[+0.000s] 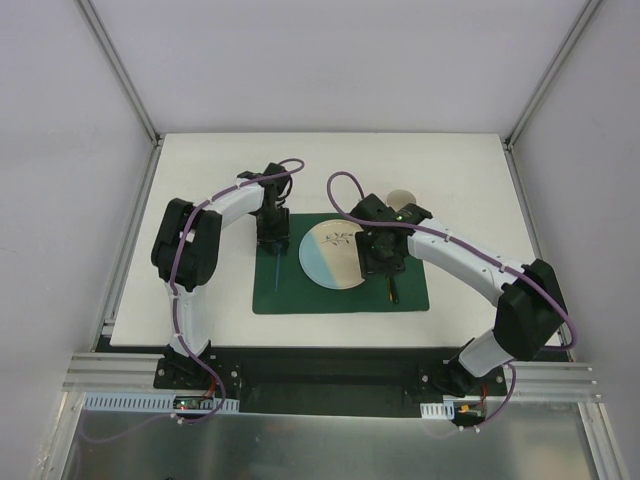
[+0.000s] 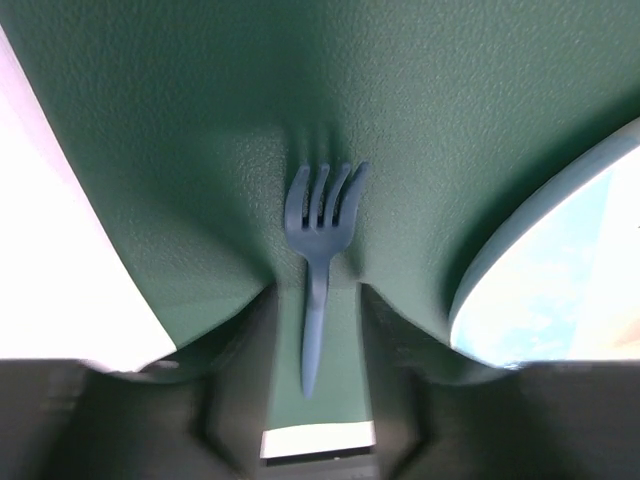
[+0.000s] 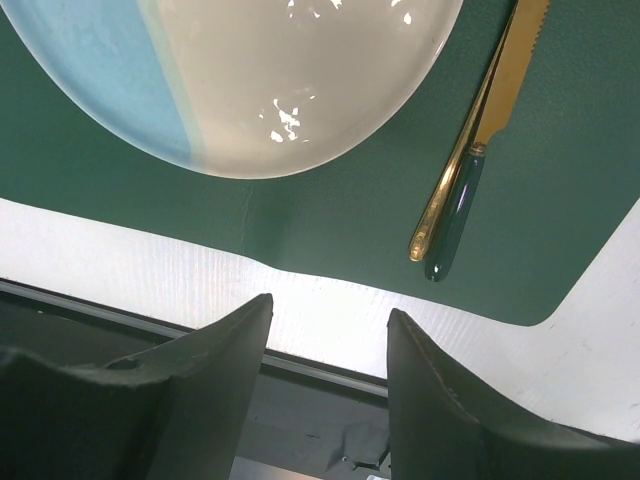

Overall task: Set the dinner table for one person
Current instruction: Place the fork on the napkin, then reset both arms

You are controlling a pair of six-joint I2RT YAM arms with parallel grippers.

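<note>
fork (image 2: 315, 270) step looks about finished: it lies flat on the green mat (image 1: 300, 295), left of the plate (image 1: 330, 255), tines pointing away from the arm bases. left gripper (image 1: 272, 243) hangs over it, jaws parted, a strip of mat showing each side of the handle, gripping nothing. right gripper (image 3: 330, 310) sits at the near right of the plate, jaws apart and empty. knife (image 3: 470, 190) and a slim gold piece (image 3: 440, 210), kind unclear, lie touching, right of the plate. dinner table (image 1: 450, 180) spreads white and matte under all of it.

judgement: next the left arm should lift straight up so it doesn't drag the fork, then go for any drinkware.

materials: fork is dull blue and plastic-looking; mat is pebbled and leathery; plate is glossy, round, half blue, half cream; knife has a serrated gold blade and a teal handle.
</note>
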